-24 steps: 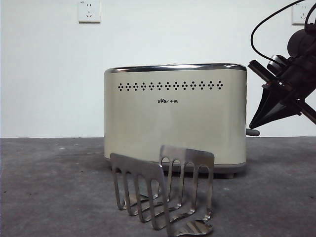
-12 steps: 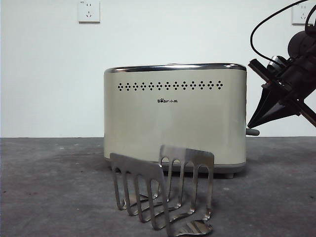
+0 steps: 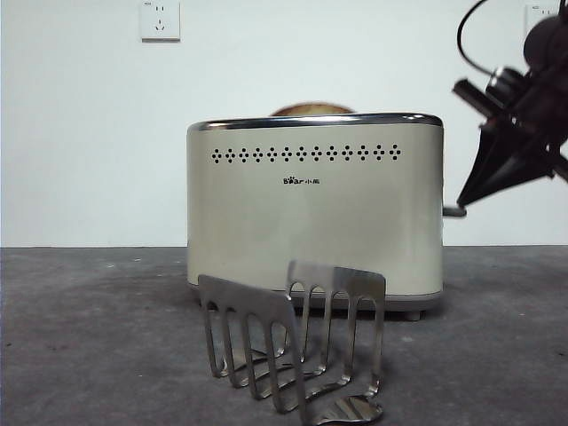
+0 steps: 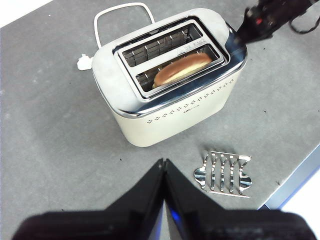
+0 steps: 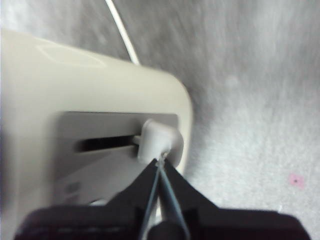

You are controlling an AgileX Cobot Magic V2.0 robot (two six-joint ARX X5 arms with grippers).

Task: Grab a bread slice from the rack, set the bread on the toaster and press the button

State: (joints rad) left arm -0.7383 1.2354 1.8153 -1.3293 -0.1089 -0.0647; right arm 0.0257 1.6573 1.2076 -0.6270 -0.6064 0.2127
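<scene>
The cream toaster [image 3: 315,213] stands mid-table and also shows in the left wrist view [image 4: 170,100]. The slice of bread [image 4: 182,69] sits in the toaster's nearer slot, and its rounded top [image 3: 311,108] pokes just above the chrome rim. The steel rack [image 3: 293,346] stands empty in front of the toaster and also shows in the left wrist view [image 4: 223,172]. My right gripper [image 5: 160,161] is shut, with its tip against the grey button [image 5: 159,141] at the toaster's narrow end. In the front view that gripper [image 3: 469,199] is just above the button [image 3: 454,211]. My left gripper [image 4: 163,164] is shut and empty, high above the table.
A white power cord [image 4: 122,10] loops behind the toaster. Wall sockets [image 3: 160,19] are on the white wall behind. The table's edge [image 4: 295,175] runs close to the rack.
The button has risen along the toaster's end, and the bread's top now shows above the rim. My right gripper has moved up with the button.
</scene>
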